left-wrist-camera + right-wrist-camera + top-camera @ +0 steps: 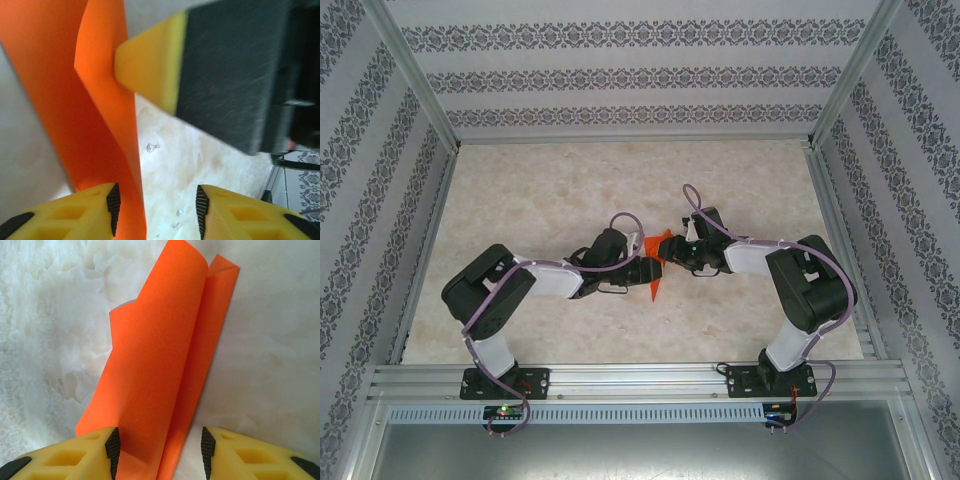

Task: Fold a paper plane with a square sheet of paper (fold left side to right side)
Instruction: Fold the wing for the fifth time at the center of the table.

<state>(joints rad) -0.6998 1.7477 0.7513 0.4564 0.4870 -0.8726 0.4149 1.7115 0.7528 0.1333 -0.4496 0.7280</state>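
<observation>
- Step in hand (my reading): flattening the left-to-right fold of the sheet of paper (pixel 160 365). The upper flap is not down. In the right wrist view it bows up off the lower layer, and its far end is curled.
- Left pincer (pixel 157 207): jaws apart, nothing clamped. The paper stands on edge and runs up out of the gap, against the inner pad of the finger on the left of its camera view. The other pad is clear of it, with bare table (pixel 200 165) between.
- Right pincer (pixel 159 450): jaws apart too, no grip. The near end of the folded sheet lies in the gap, closer to the finger on the left of that view. The strip runs away from the pincer over the table.
- One fingertip (pixel 145 65) of the right pincer appears to touch the raised edge of the paper, seen from the left wrist.
- Top view: the pincers meet nose to nose mid-table with the paper between them, and an orange tip pokes out toward the near side.
- To do it well: pin the lower layer beside the crease with one pincer. Bring the flap down with the other until the long edges match, and only then press. Run a closed fingertip along the crease from end to end.
- Risk: the paper is thin and likely slides on the smooth table. A sideways push would skew or buckle the flap rather than crease it, so press down, not across.
</observation>
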